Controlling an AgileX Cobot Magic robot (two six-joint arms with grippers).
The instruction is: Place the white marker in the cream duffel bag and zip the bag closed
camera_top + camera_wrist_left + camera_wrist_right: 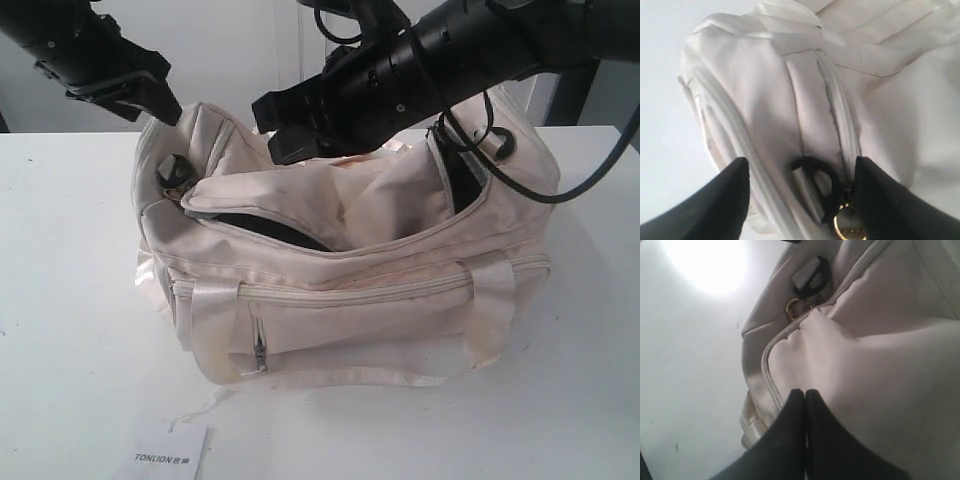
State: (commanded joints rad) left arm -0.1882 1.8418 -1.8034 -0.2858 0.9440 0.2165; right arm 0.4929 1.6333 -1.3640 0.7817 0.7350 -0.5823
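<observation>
The cream duffel bag [350,300] sits at the middle of the white table [80,350], its long side facing near. Its curved top zipper is undone, and the gap shows the dark lining [270,232]. The left hand [150,100] hangs over the bag's left end. In the left wrist view this hand [800,170] stands wide apart, gripping nothing, its two fingers on either side of a black ring [810,161] and the gold pull [842,225]. The right hand [278,130] reaches across the middle, above the slack top flap. In the right wrist view its fingers [790,430] are pressed together with nothing visible between them, the tips at the cream fabric beside the zipper seam; contact cannot be told. The white marker cannot be made out in any view. A paper tag [165,455] printed TONLION lies at the table's near left, apart from the bag.
</observation>
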